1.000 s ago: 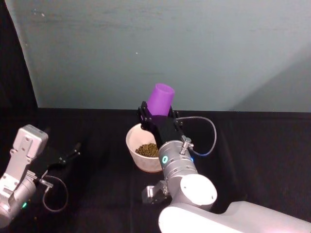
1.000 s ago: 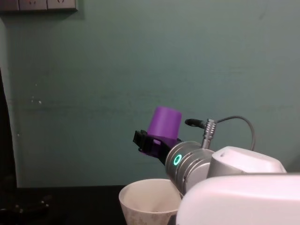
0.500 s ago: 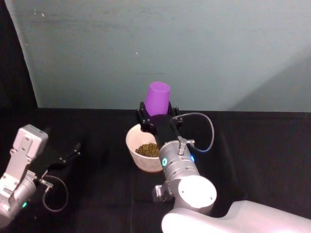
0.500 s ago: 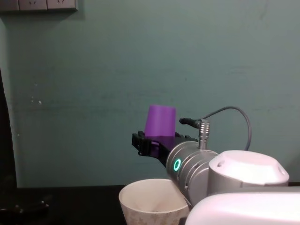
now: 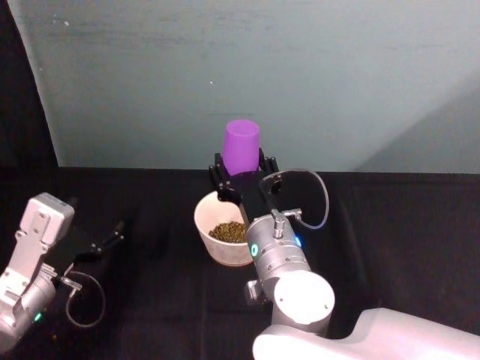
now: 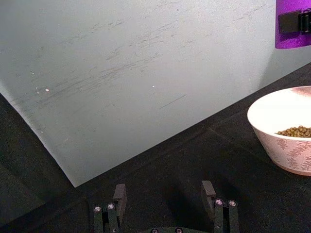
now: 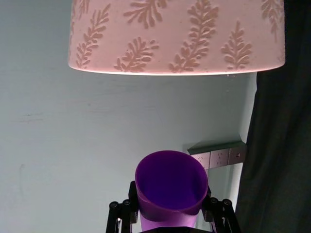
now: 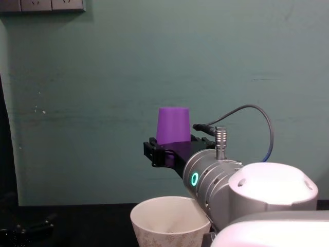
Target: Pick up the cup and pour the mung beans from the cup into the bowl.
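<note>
Pour seemingly done: right gripper (image 5: 241, 175) clamps upended cup (image 5: 241, 146) at bowl's (image 5: 202, 225) 12 o'clock, righting next; left gripper (image 6: 164, 188) idles, fingers (image 6: 210, 190) apart, at 9.

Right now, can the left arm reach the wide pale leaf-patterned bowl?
Probably yes. The open left tool sits low, left of the pale leaf-patterned bowl, bare black table between them. The right tool holds the purple plastic cup inverted above the bowl, so a sideways approach looks free, one from above crowded.
</note>
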You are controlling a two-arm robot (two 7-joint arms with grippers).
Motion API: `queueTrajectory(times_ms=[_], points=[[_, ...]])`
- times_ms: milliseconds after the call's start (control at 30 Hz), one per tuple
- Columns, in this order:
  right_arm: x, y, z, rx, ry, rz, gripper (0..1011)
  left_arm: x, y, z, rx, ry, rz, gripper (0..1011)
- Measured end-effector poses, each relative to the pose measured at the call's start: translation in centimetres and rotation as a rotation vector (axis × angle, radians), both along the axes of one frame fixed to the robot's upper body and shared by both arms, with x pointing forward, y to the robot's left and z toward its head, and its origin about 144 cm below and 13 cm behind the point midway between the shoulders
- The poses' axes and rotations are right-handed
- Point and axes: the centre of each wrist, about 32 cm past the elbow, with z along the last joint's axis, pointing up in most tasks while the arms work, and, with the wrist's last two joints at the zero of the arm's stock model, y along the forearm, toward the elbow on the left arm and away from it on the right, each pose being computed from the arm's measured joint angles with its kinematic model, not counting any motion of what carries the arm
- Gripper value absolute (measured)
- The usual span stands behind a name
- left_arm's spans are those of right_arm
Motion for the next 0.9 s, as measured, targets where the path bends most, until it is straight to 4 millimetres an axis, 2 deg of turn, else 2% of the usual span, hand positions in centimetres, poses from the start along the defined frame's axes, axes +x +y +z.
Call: queueTrajectory(times_ms=[900], points=[[-0.08,0.00,0.02,0.018,0.004,-0.004,731,0.00,0.00,0.00,0.000,0.000,0.000,1011]])
